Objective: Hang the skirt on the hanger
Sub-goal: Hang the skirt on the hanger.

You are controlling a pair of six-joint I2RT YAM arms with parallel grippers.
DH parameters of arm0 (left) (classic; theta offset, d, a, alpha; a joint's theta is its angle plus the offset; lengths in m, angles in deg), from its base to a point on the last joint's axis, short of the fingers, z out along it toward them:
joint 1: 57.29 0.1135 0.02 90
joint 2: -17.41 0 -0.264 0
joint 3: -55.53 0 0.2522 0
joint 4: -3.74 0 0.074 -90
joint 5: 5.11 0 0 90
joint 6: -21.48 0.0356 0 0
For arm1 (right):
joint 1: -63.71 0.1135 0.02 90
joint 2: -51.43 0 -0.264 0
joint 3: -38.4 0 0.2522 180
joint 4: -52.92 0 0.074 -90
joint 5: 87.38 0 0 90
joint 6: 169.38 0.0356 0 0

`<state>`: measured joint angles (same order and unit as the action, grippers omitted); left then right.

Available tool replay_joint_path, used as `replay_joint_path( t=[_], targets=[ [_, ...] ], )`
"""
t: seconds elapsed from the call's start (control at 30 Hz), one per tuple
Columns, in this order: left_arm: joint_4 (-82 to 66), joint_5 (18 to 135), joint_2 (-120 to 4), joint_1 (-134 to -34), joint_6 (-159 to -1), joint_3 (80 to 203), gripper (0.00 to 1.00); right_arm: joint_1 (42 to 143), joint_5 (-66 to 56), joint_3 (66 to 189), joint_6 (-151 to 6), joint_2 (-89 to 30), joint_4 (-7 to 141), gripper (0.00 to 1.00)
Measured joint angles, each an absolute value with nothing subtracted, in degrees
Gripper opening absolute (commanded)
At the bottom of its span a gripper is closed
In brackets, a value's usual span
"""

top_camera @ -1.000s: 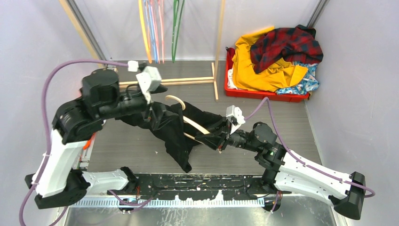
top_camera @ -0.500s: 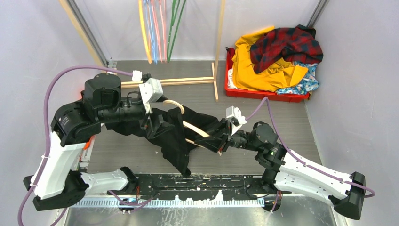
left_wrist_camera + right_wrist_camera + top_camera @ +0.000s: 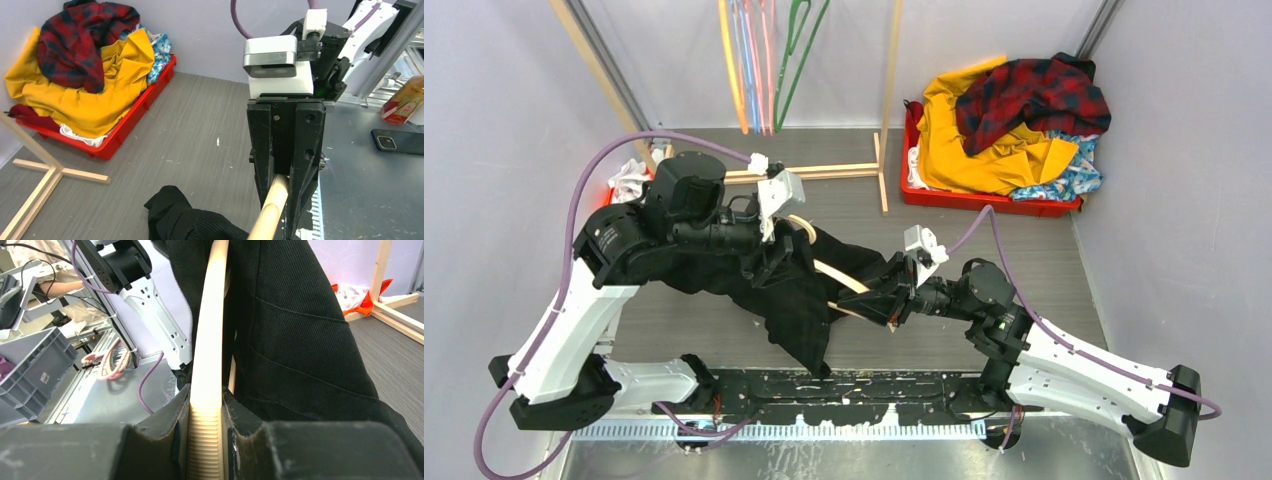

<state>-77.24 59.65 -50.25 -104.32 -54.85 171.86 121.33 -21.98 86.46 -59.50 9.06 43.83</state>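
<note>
Starting at the left, we see the left pincer (image 3: 776, 262) pressed into the heavy black garment (image 3: 799, 300) near the hook end of the hanger. Its fingers are lost in the dark folds, so we cannot tell whether it is open or gripping. The black garment is draped over the pale curved wooden hanger (image 3: 839, 278) and hangs down toward the arm bases. Further right, the right pincer (image 3: 206, 407) is clamped firmly on that hanger, whose ribbed cream arm sits squeezed between its jaws. At the far right is the red plastic tray (image 3: 984, 200). There the thin blue flower-printed fabric skirt (image 3: 1079, 175) lies at the tray's near right corner, mostly under a yellow garment (image 3: 964, 140) and a red-and-black plaid shirt (image 3: 1034, 100). Neither arm is touching the skirt. We judge the skirt to be light, limp and a little slippery, so it will sag and bunch rather than hold a shape. We would pinch the exposed edge first and draw it out slowly, since the heavier clothes on top may drag along. Then we would look for the waistband, the firmest place to hold. The hanger is occupied for now.
</note>
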Motion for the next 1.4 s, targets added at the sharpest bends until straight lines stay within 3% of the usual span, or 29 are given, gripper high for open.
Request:
replay_joint_path(
  t=[0.07,0.23,0.43,0.6,0.77,1.03,1.4],
  targets=[
    [-77.4,59.1,-50.3,-104.3,-55.1,171.9,0.16,121.3,-22.0,86.5,-59.4,9.0,43.8,0.02],
    [-79.4,57.1,-50.8,-104.3,-54.7,173.2,0.0,121.2,-22.8,86.5,-58.9,8.5,43.7,0.02],
    [-80.7,56.3,-51.5,-104.4,-54.5,174.2,0.0,121.2,-23.2,86.5,-58.5,8.0,43.6,0.03],
    [-81.7,56.1,-52.0,-104.5,-54.1,175.0,0.0,121.2,-23.0,88.9,-58.7,7.8,47.9,0.36],
    [-81.7,53.4,-53.0,-105.4,-54.8,175.2,0.0,121.3,-16.7,92.9,-59.3,10.6,54.5,0.53],
    [-81.5,49.5,-55.9,-105.7,-54.5,175.4,0.0,121.3,-0.8,95.6,-59.7,26.2,66.5,0.55],
    [-81.4,48.0,-57.9,-105.7,-54.5,176.0,0.0,121.3,20.5,90.0,-56.5,26.7,80.0,0.5]
  ],
)
